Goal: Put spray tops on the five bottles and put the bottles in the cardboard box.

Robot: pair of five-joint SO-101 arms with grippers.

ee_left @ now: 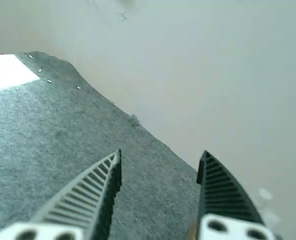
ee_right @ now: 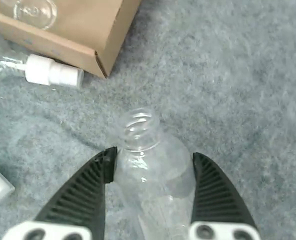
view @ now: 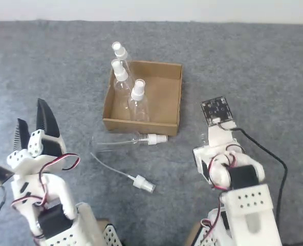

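**Right pincer on the uncapped bottle, left pincer open in the air**

From my station I see the cardboard box point(view: 169, 97) in the middle of the grey carpet point(view: 254, 61). Three bottles with white spray tops stand upright at its left side: the front bottle point(view: 138, 102), the middle bottle point(view: 122, 82) and the far bottle point(view: 120, 52). The far bottle is at the back left corner, and I cannot tell if it is inside the wall or just behind it.

Just in front of the box, the lying bottle point(view: 115, 143) rests on its side on the carpet, with its spray top already on and pointing to the right. Nearer to the arms lies the loose spray top point(view: 144, 183), with its thin tube stretched out to the left.

The right pincer point(ee_right: 152, 155) is closed around the uncapped bottle point(ee_right: 148, 175). One finger presses on each side below the open neck, which points toward the corner of the box.

The left pincer point(ee_left: 160, 157) has its fingers spread wide with nothing between them. It is lifted over the carpet at the left, well apart from the box.
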